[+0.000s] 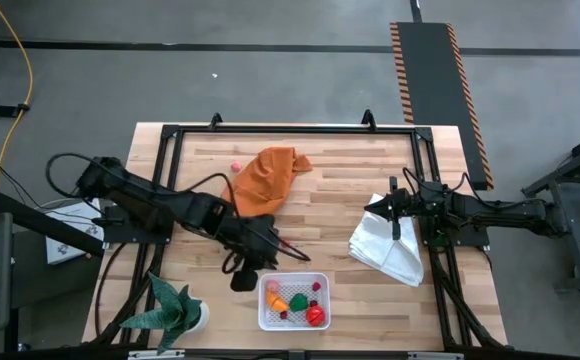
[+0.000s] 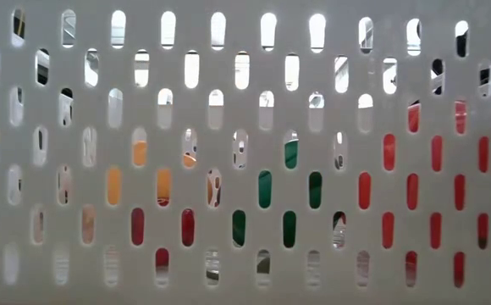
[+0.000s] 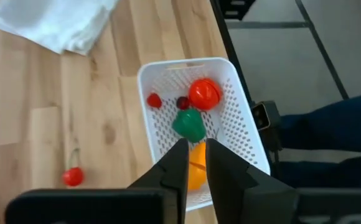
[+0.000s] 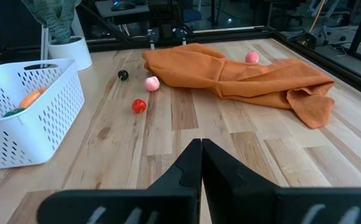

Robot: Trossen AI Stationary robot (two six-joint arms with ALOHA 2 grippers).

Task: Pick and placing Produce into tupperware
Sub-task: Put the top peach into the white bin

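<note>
High view: the left gripper [image 1: 245, 268] hangs just left of the white perforated tupperware [image 1: 266, 318] at the near edge of the wooden table [image 1: 340, 175]. Inside lie produce pieces: an orange piece [image 1: 279, 301], a green one [image 1: 299, 301] and a red tomato-like one [image 1: 316, 317]. An orange cloth [image 1: 268, 178] lies farther back, a pink piece [image 1: 235, 166] beside it. The right gripper [image 1: 395, 212] rests over a white folded cloth [image 1: 390, 246] at the right. A potted plant [image 1: 175, 310] stands near left.

Low view: the tupperware's slotted wall [image 2: 76, 110] fills the picture, with orange, green and red showing through.

Left wrist view: its fingers [image 3: 177, 167] stand narrow, a slim gap between them, with nothing visibly held, above the tupperware [image 3: 239, 115]. A red cherry [image 3: 73, 177] lies on the table outside.

Right wrist view: its fingers [image 4: 192, 163] are pressed together, empty. Beyond lie a red piece [image 4: 139, 106], a pink piece [image 4: 151, 83] and a dark berry [image 4: 123, 74].
</note>
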